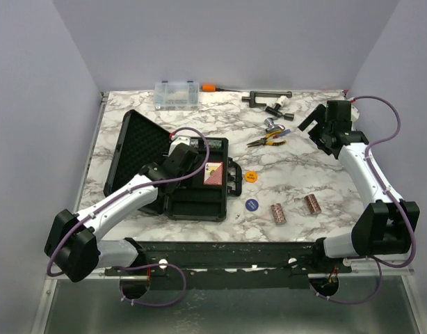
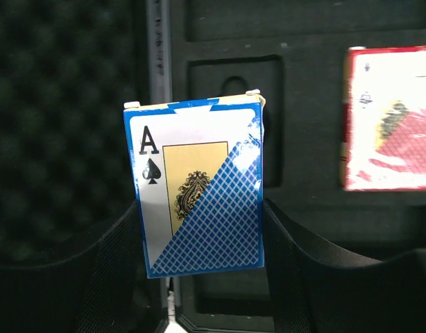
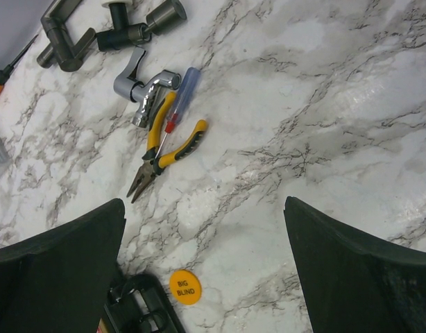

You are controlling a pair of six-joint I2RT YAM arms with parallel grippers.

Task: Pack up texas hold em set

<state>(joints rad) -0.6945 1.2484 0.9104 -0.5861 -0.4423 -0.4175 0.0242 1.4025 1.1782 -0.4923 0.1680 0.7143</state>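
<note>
Left wrist view: left hand grips the blue card deck upright over the open black case, red deck lying inside. The right hand stands wide open above the worktop.

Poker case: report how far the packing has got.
Done: the red deck lies in the open case. In hand: the left gripper holds the blue deck above the case. Left: the orange disc, the blue disc and two chip rolls lie on the table; the right gripper hangs open, empty.
</note>
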